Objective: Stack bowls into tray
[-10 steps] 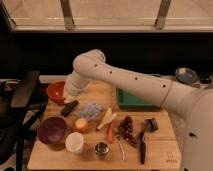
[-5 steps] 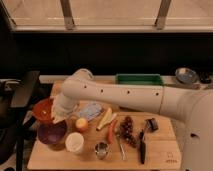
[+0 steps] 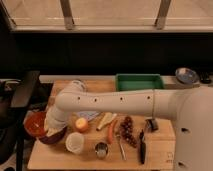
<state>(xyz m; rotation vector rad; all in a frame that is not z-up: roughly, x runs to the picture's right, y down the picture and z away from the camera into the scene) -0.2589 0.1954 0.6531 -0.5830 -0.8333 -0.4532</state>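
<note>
The orange-red bowl [image 3: 35,125] hangs tilted at the table's left edge, just left of and higher than the dark purple bowl [image 3: 54,137]. My gripper [image 3: 47,128] is at the end of the white arm that reaches in from the right. It is shut on the orange-red bowl's right rim, and its fingers are mostly hidden by the wrist. The purple bowl stands on the wooden table [image 3: 160,150], partly covered by the wrist. The green tray [image 3: 139,81] stands at the table's back right, far from both bowls, with nothing visible inside.
A white cup [image 3: 75,142] and a small steel cup [image 3: 101,149] stand near the front. An orange fruit [image 3: 81,124], banana [image 3: 105,120], grapes [image 3: 127,131], utensils and a black-handled knife [image 3: 142,146] lie mid-table. A dark chair [image 3: 20,95] stands left. A grey plate [image 3: 186,75] sits back right.
My gripper has carried the orange-red bowl from the back left of the table forward and down to the left edge, next to the purple bowl. The arm has lowered across the table.
</note>
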